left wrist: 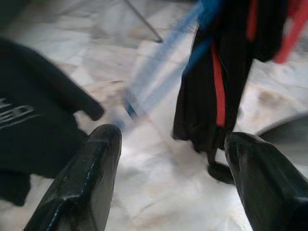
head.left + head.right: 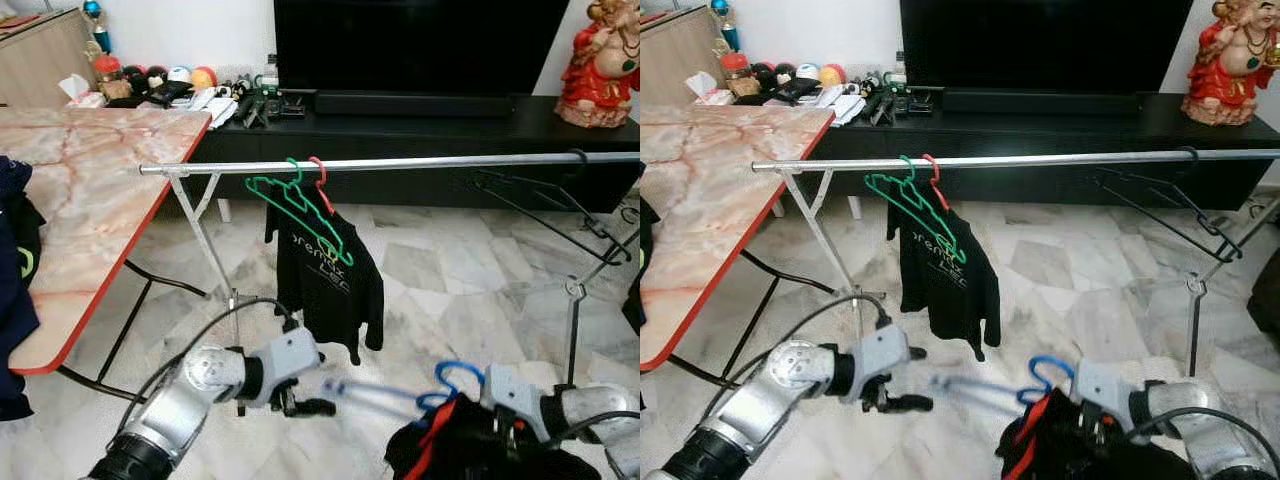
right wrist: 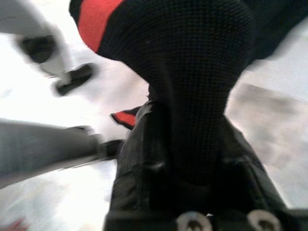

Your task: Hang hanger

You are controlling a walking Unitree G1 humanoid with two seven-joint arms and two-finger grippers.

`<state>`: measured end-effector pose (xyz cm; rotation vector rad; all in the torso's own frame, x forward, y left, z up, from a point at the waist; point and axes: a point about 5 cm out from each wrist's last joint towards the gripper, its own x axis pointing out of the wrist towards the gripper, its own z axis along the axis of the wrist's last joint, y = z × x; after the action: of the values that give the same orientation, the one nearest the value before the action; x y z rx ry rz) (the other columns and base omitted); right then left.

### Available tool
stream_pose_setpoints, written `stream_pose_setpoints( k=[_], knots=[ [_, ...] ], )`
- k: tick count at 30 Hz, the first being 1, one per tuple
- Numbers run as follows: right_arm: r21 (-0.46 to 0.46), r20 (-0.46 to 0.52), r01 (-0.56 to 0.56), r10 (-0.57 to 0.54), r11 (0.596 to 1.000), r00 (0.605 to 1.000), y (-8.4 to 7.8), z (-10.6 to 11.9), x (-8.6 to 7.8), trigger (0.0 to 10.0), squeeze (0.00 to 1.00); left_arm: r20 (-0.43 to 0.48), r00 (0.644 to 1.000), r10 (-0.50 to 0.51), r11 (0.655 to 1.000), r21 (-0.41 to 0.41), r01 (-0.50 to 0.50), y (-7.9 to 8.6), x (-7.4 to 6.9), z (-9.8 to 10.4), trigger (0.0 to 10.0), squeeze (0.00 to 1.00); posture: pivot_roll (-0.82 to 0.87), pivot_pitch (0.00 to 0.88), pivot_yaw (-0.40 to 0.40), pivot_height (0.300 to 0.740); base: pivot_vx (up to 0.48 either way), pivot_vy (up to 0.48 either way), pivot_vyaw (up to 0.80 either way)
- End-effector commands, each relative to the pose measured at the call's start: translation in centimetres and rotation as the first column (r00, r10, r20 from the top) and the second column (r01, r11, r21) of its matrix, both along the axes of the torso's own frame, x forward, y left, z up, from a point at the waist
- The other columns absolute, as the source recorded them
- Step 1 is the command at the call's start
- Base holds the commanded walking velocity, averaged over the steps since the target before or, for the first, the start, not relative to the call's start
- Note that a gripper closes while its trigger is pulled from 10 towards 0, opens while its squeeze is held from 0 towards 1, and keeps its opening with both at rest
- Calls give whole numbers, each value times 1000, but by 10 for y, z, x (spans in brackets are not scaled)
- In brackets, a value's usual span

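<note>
Low in front, the right end effector (image 2: 500, 398) grasps a blue hanger (image 2: 400, 392) carrying a black-and-red garment (image 2: 470, 445), well below the rail (image 2: 400, 163); the left end effector (image 2: 305, 403), released, sits beside its blurred arm. Judged mid-carry: next, lift the hook over the rail

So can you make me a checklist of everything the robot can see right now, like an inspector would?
Surface: marble floor, pale tiles with grey veins; pink marble-look table on the robot's left.
Job's things: blue hanger carrying a black and red garment, low, below the silver rail. The rail holds a green hanger, a red hanger with a black shirt, and a black hanger.
Clutter: small items on the black TV cabinet; red figurine.
End effectors: left end effector open beside the blue hanger; right end effector wrapped in the garment, fingers hidden.
Cables: black cable along the left arm.
Surroundings: dark TV.
</note>
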<state>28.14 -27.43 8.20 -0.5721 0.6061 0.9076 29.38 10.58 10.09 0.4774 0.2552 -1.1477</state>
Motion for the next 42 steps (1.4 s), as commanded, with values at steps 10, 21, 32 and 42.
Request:
stream_pose_setpoints(
  k=[10, 21, 32, 42],
  knots=[
    [115, 288, 156, -183, 981, 940, 11, 69, 19, 0, 0, -34, 986, 161, 974, -153, -164, -26, -3, -24, 10000, 0, -77, 117, 29, 740, 0, 0, 0],
    [91, 390, 23, -57, 996, 919, 44, 114, 5, 0, 0, 27, 999, 44, 982, -186, -38, -92, -10, -34, 10000, 0, -111, 120, 26, 740, 0, 0, 0],
    [75, 422, -56, 19, 996, 906, 67, 134, -6, 0, 0, 151, 975, 166, 982, -115, -149, -105, 1, -39, 10000, 0, -126, 124, 21, 740, 0, 0, 0],
    [92, 439, -131, 78, 987, 895, 92, 143, -13, 0, 0, 159, 936, 313, 948, -113, -298, -105, 10, -41, 10000, 0, -148, 113, 25, 740, 0, 0, 0]
  ],
)
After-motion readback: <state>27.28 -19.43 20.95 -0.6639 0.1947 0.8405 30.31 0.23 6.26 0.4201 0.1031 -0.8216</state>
